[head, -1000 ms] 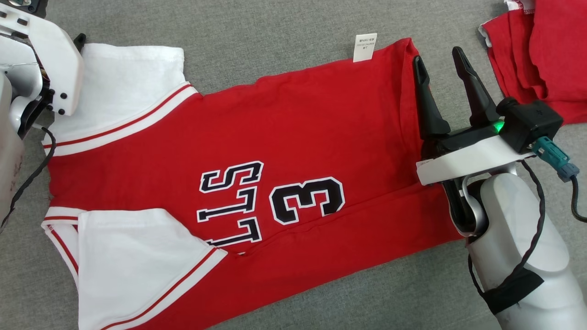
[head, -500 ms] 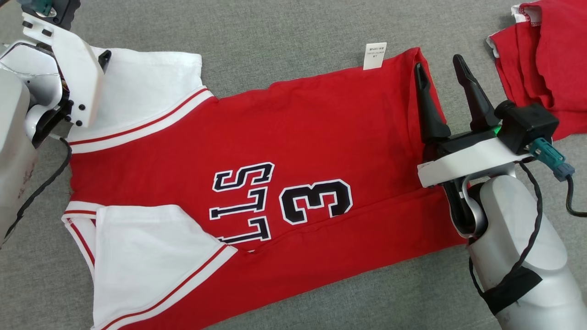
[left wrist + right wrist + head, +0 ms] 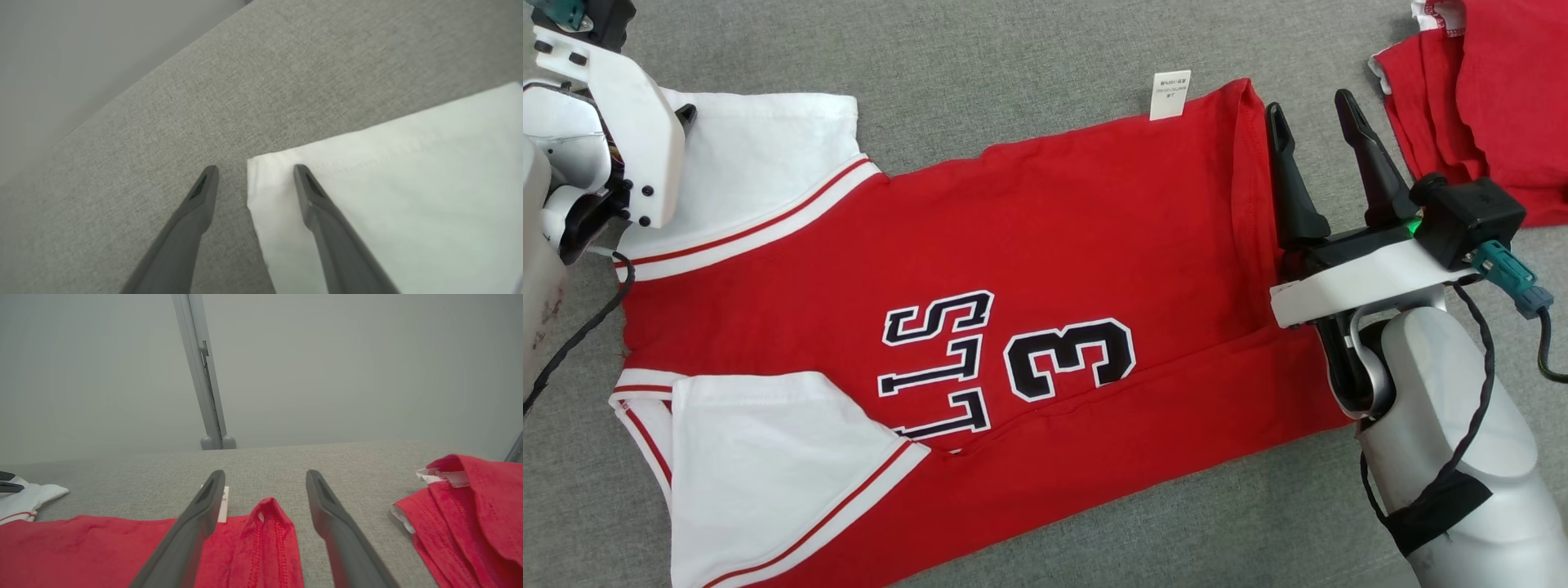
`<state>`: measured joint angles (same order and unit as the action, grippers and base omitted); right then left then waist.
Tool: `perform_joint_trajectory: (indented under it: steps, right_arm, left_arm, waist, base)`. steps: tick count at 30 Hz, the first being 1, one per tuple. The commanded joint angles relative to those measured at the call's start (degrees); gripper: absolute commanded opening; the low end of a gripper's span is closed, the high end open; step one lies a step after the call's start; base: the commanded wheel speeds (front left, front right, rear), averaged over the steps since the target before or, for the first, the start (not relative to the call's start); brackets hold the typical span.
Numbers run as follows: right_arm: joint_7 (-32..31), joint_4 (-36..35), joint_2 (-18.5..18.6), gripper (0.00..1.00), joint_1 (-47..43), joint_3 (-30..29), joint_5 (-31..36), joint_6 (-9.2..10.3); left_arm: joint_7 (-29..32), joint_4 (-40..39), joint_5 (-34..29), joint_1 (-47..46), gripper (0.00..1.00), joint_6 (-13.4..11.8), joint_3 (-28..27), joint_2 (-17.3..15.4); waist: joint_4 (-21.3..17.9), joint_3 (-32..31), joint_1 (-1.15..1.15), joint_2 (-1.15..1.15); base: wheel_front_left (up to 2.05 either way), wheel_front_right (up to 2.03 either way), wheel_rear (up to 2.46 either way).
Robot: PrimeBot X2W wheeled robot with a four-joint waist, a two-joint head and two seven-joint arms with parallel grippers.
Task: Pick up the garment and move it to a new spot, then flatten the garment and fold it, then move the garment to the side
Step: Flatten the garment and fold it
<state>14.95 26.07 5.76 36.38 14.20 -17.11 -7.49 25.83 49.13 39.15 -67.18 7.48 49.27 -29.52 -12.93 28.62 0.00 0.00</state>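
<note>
Two jaw pairs have been kept spread and empty, the garment's (image 3: 1094,229) sleeve corner (image 3: 265,175) between those of the left gripper (image 3: 255,169), its hem corner (image 3: 265,516) below those of the right gripper (image 3: 265,475); pinching is judged next.

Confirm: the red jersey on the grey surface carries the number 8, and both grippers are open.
Wrong: the head view shows a 3 on the red jersey. It lies on the grey surface; left gripper and right gripper are open.

Left arm (image 3: 572,122) angled down, right arm (image 3: 1445,400) level, both jaws apart
</note>
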Motion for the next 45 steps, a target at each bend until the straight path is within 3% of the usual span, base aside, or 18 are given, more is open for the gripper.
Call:
perform_joint_trajectory:
  steps: [1,2,7,16,24,32,40,41,42,44,45]
  right_arm:
    - [0.32,-0.10,0.14,1.00,0.00,-0.13,0.27,0.00]
    - [0.31,-0.11,0.13,1.00,0.10,-0.15,0.36,0.00]
    - [0.33,-0.11,0.36,1.00,0.68,-0.54,0.67,0.00]
    - [0.09,1.69,2.59,1.00,1.65,-1.20,0.35,0.00]
    - [-9.37,8.05,8.37,1.00,5.51,2.10,-2.14,0.00]
    - [-18.42,13.32,13.80,1.00,9.27,8.13,-7.94,0.01]
    - [-21.20,18.89,15.33,1.00,12.36,10.32,-13.83,0.01]
    - [-21.70,19.18,15.10,0.89,12.60,10.71,-14.65,0.00]
    - [-22.04,19.39,15.14,0.47,12.88,11.27,-15.33,0.00]
    - [-22.01,19.67,15.65,0.01,13.35,12.06,-16.54,0.01]
    - [-21.79,19.86,15.83,0.00,13.36,12.47,-17.04,0.01]
  left_arm:
    - [1.09,0.24,2.34,1.12,0.31,-0.02,0.45,0.29]
    - [1.71,0.00,3.57,1.59,0.00,-0.02,0.46,0.44]
    - [1.65,-0.24,7.64,1.26,0.00,-0.05,-0.06,-0.75]
    - [-6.00,-2.71,7.19,1.13,0.00,-0.05,1.62,-0.76]
    - [-13.32,-8.96,7.34,3.74,0.00,-0.04,3.17,-0.16]
    - [-15.56,-13.20,7.30,6.17,0.00,-0.43,4.17,0.73]
    - [-15.45,-14.78,7.79,6.76,0.00,-0.82,4.45,0.80]
    - [-15.41,-14.84,7.85,6.69,0.00,-0.85,4.46,0.73]
    - [-15.33,-14.90,7.88,6.56,0.00,-0.88,4.42,0.63]
    - [-15.29,-15.03,7.90,6.23,0.00,-0.95,4.32,0.46]
    - [-15.22,-15.06,7.91,6.08,0.00,-0.99,4.28,0.36]
  waist:
    - [-0.02,-0.03,0.00,0.00]
    - [-0.04,-0.01,0.00,0.00]
    - [0.25,0.03,0.00,0.00]
    - [3.17,-1.57,0.00,0.00]
    - [7.93,-3.03,0.00,0.00]
    - [10.81,-3.23,0.00,0.00]
    - [11.41,-2.74,0.00,0.00]
    - [11.40,-2.63,0.00,0.00]
    - [11.39,-2.49,0.00,0.00]
    - [11.36,-2.17,0.00,0.00]
    - [11.36,-1.99,0.00,0.00]
  base:
    - [0.00,0.00,0.00]
    - [0.00,0.00,0.00]
    - [0.00,0.00,0.00]
    - [0.00,0.00,0.00]
    - [0.00,0.00,0.00]
    - [0.00,0.00,0.00]
    - [0.00,0.00,0.00]
    - [0.00,0.00,0.00]
    - [0.00,0.00,0.00]
    - [0.00,0.00,0.00]
    - [0.00,0.00,0.00]
